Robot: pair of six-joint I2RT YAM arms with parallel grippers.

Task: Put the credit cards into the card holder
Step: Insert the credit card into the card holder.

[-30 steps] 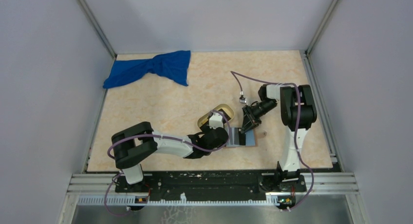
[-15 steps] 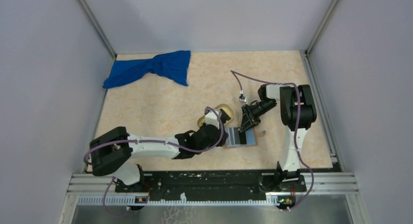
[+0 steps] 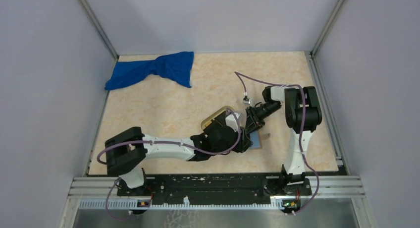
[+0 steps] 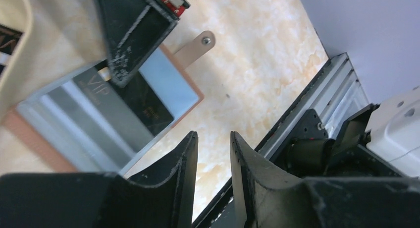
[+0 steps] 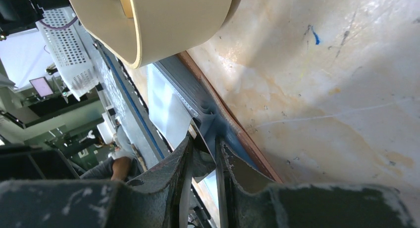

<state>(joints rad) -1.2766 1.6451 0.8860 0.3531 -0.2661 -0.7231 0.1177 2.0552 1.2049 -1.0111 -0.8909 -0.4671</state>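
Left tool [image 4: 213, 139] sits at the near-left side of the card holder [image 4: 171, 82]. Its fingers stand a narrow gap apart, with only bare counter [image 3: 163, 109] showing between them, so it holds nothing.

The card holder lies open on the counter, right of centre. Its blue-grey lining faces up inside a reddish-brown border, and its snap strap [image 4: 195, 43] reaches out to the right. A dark credit card [image 4: 148, 106], lettered VIP, lies on the lining.

The right tool [image 5: 204, 142] comes down from the far side. Its tips rest on the card's far edge and the lining, which puckers there. The fingers are barely parted, and whether they pinch anything cannot be told.

An oval tan tray [image 5: 173, 25] stands just beside the holder's far-left edge. A dark lettered piece [image 4: 7, 39] lies inside it, cut off by the frame.

A crumpled blue cloth [image 3: 153, 69] lies at the far left corner, well apart.
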